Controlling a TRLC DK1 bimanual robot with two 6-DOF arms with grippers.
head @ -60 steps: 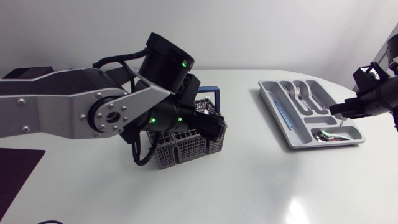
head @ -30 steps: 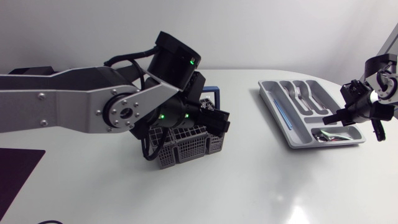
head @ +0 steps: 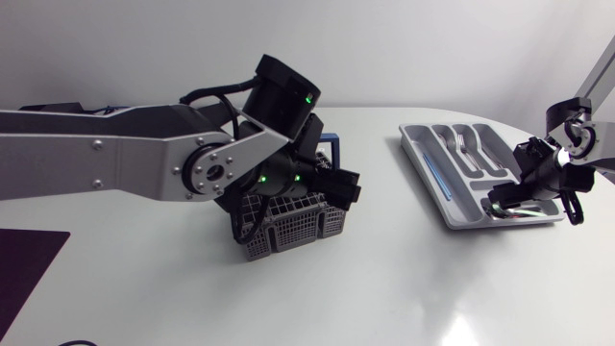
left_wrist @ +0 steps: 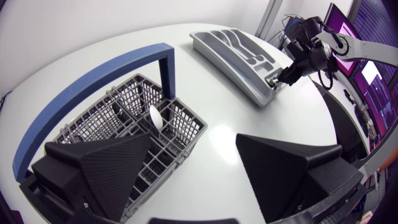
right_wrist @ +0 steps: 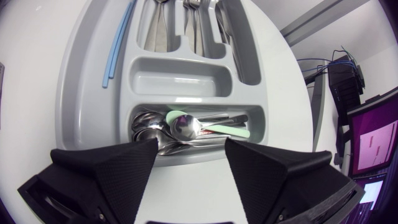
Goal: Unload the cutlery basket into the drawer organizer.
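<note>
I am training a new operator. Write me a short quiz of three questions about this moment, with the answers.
1. True or false: the right pincer is shut on a spoon.
2. Which thing is visible inside the cutlery basket? A) a white utensil B) a blue straw C) a fork
3. What colour is the basket's handle?

Key: 1 false, it is open above the drawer organizer; 2 A; 3 blue.

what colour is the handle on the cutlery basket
Blue handle, clearest in the left wrist view.
</note>
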